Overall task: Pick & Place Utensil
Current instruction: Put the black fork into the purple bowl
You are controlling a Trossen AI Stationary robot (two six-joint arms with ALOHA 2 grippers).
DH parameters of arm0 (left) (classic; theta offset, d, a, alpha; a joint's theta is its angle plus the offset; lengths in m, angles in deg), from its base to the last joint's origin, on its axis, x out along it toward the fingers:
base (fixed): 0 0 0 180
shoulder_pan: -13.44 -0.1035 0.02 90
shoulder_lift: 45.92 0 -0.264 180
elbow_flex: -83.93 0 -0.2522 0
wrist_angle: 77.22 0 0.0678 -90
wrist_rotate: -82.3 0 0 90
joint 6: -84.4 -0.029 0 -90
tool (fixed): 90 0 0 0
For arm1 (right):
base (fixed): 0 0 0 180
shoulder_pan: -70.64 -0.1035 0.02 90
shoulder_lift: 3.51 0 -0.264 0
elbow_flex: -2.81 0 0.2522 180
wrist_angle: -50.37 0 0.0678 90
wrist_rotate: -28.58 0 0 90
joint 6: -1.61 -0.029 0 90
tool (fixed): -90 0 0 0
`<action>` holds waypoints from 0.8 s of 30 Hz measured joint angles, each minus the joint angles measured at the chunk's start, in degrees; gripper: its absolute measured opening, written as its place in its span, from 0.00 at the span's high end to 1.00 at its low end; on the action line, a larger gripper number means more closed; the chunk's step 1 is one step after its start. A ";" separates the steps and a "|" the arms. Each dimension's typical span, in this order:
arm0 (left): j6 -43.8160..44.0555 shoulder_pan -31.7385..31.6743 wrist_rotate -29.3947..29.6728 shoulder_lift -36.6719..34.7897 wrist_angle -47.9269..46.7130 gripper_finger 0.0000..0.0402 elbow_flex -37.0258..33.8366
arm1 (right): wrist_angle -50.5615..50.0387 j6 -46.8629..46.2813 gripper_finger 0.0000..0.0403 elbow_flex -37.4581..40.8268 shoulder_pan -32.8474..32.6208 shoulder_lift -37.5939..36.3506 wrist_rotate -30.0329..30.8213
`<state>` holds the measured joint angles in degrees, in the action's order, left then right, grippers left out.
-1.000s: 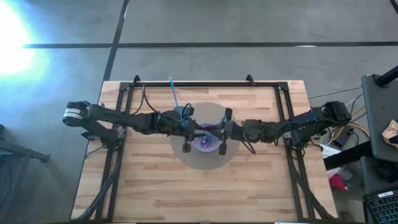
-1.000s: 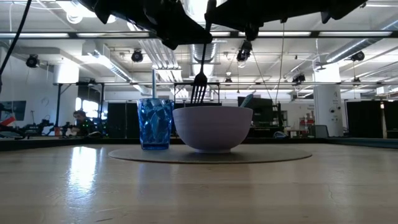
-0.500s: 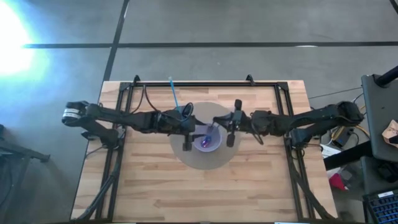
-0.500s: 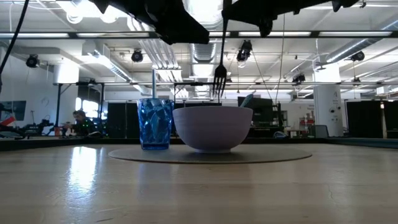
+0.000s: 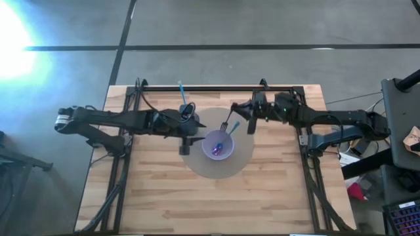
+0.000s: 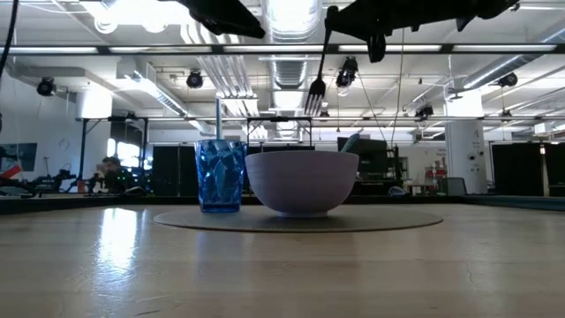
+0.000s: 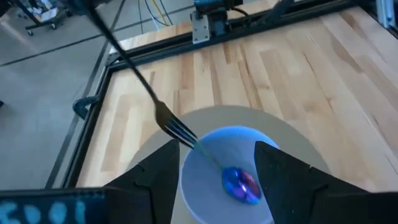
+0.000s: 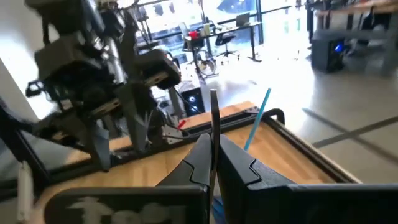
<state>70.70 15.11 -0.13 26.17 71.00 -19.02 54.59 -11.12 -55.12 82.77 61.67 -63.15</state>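
Note:
A dark fork (image 6: 315, 87) hangs tines down above the light purple bowl (image 6: 302, 182), with my right gripper (image 5: 248, 120) shut on it. A blue spoon (image 7: 241, 182) lies in the bowl, which stands on a round mat (image 5: 200, 167). A blue cup (image 6: 220, 175) with a straw (image 5: 181, 92) stands on the mat to the left of the bowl. My left gripper (image 7: 217, 186) is open beside the cup, at the bowl's left, and holds nothing. My right gripper pinches the fork's handle (image 8: 212, 127) between its two shut fingers, near the handle's free end. The fingers come from the table's right side. The fork hangs clear of the bowl, tilted, with its tines (image 6: 314, 91) lowest and toward the bowl.
A black frame rail (image 5: 203, 88) runs along the table's far edge, with rails down both sides. Bare wood (image 5: 216, 203) lies between the mat and the near edge.
My right gripper has carried the fork up and toward the table's far right, from low over the bowl to clear above its rim. My left gripper has drawn back toward the table's left, away from the fork.

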 joint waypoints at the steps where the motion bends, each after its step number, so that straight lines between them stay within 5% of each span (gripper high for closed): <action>1: -0.15 0.00 0.02 -0.98 -1.09 0.50 -0.16 | -0.12 -1.34 0.98 -0.56 1.31 0.31 -1.58; 24: 1.60 8.04 -4.13 -14.56 -8.65 0.50 -8.35 | -10.69 -19.26 0.98 -20.22 14.82 25.44 -29.41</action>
<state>72.30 23.15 -4.26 11.61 62.35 -27.37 43.90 -30.38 -75.34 97.58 87.12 -92.56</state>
